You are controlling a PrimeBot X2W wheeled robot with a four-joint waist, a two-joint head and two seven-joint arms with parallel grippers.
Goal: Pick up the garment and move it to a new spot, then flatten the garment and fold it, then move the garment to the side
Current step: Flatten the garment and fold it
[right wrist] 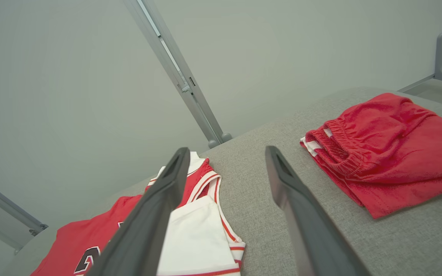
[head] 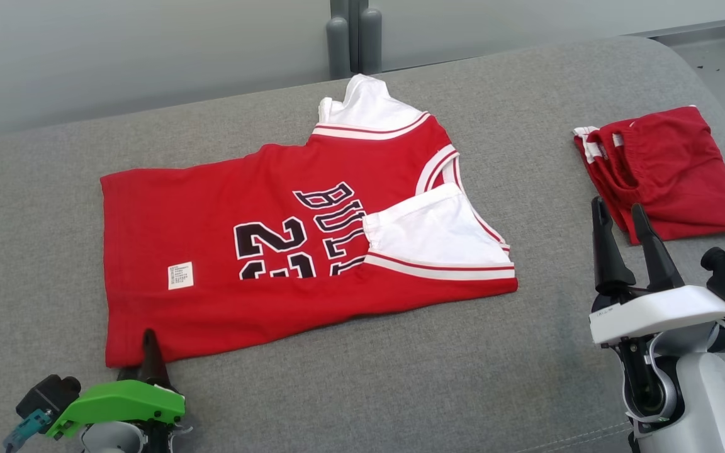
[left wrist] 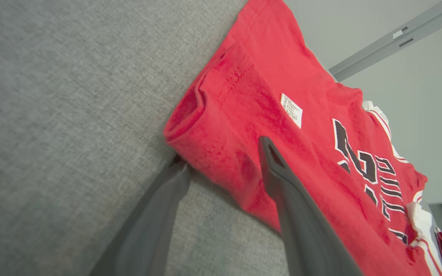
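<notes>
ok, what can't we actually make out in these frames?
- label on the jersey: print too small to read, head and left wrist views.
- chest lettering: last letters covered by the folded-over red side, head view.
- left claw: one fingertip disappears under the hem, left wrist view; contact beneath is hidden.
- folded shorts: cut off by the right edge, right wrist view.

I am steering the rig in what looks like a bare robotics test room: a grey fabric-covered platform (head: 400,390) set against plain pale wall panels (head: 117,56) joined by metal frame posts (right wrist: 178,78)
</notes>
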